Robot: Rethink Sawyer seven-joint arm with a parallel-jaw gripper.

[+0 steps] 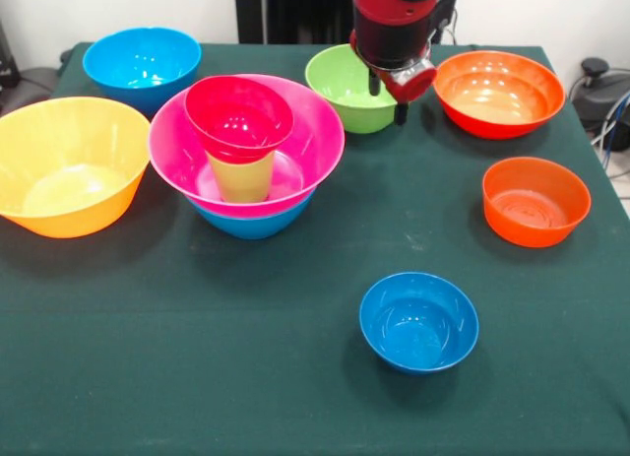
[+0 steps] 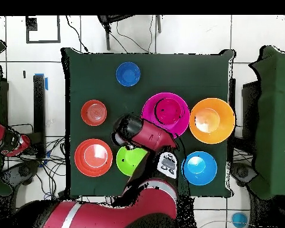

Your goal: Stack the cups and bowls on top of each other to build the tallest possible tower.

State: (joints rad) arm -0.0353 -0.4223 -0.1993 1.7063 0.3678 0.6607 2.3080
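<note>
I am holding my hand (image 1: 386, 92) empty, fingers fully open, over the green bowl (image 1: 349, 85) at the tower's (image 1: 246, 151) 2 o'clock. Risk: the crimson bowl (image 1: 238, 116) is sitting on the narrow cup (image 1: 242, 176); added load may be tipping it.

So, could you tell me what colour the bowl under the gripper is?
Lime green bowl; the front view shows it best.

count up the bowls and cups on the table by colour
blue bowls: 3
orange or red-orange bowls: 2
yellow-orange bowl: 1
pink bowl: 1
crimson bowl: 1
green bowl: 1
yellow cup: 1
total: 10
</note>
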